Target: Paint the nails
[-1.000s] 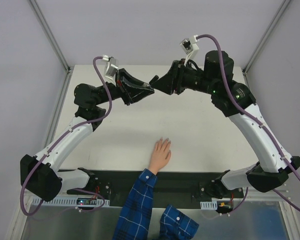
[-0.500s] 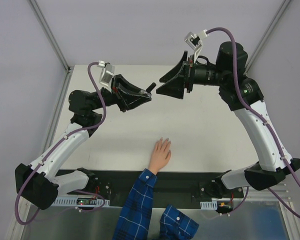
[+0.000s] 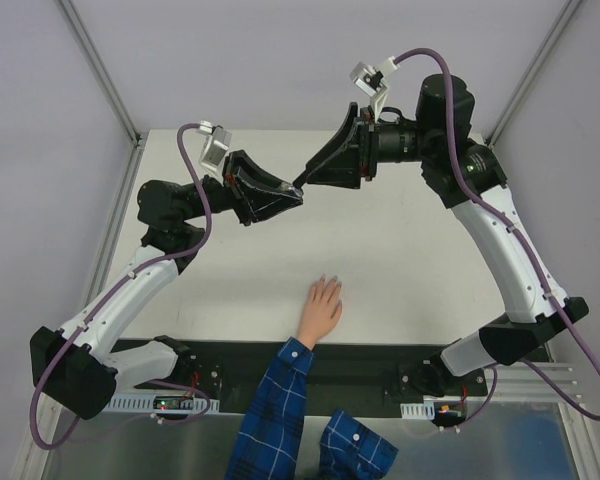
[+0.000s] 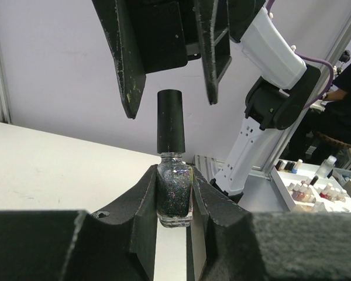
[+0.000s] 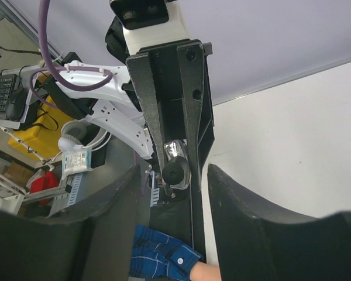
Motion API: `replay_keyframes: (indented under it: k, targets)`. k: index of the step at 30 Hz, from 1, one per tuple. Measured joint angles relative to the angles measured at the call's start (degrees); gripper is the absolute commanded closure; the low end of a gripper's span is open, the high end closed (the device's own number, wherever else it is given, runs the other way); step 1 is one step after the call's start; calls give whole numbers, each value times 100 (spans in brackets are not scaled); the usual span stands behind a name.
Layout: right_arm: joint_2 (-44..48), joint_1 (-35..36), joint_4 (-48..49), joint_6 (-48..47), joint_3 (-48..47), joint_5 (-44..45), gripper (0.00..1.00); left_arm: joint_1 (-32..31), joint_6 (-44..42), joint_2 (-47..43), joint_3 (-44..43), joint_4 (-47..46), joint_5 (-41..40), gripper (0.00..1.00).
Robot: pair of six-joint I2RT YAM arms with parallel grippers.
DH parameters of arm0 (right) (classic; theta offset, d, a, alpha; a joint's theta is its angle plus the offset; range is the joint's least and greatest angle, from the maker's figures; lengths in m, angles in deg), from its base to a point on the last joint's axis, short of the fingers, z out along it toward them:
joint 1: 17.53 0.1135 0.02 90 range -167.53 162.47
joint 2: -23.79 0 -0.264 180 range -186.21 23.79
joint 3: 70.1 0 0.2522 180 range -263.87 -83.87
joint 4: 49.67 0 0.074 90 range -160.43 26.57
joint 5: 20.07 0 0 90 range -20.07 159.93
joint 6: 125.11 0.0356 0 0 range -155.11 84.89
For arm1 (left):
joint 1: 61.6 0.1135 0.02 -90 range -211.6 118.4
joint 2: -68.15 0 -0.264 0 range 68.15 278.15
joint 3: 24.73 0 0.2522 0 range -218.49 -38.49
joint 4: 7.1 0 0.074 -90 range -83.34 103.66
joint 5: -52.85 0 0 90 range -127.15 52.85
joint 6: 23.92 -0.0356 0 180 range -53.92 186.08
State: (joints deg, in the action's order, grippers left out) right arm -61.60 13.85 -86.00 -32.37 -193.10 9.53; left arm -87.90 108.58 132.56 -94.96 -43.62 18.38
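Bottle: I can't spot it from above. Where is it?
Left wrist view, centre: the bottle stands upright in the left gripper, its cap inside the open right gripper.

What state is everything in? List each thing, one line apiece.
left claw: shut on the bottle
right claw: open, fingers either side of the cap, not touching it
bottle: upright
cap: on the bottle
hand: flat on the table, palm down
nails: too small to tell if painted

Lilac walls (image 3: 280,60), white table (image 3: 400,260) — keyboard (image 5: 3,96), perhaps, beyond.
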Motion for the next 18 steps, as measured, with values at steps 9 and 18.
replay_keyframes:
  k: [9,18]
  targets:
    - [-129,111,9,0,-81,-55,70,0,31,76,0,-4,2,100]
    - [-164,234,-116,-118,-87,365,99,2,-236,87,-59,238,72,100]
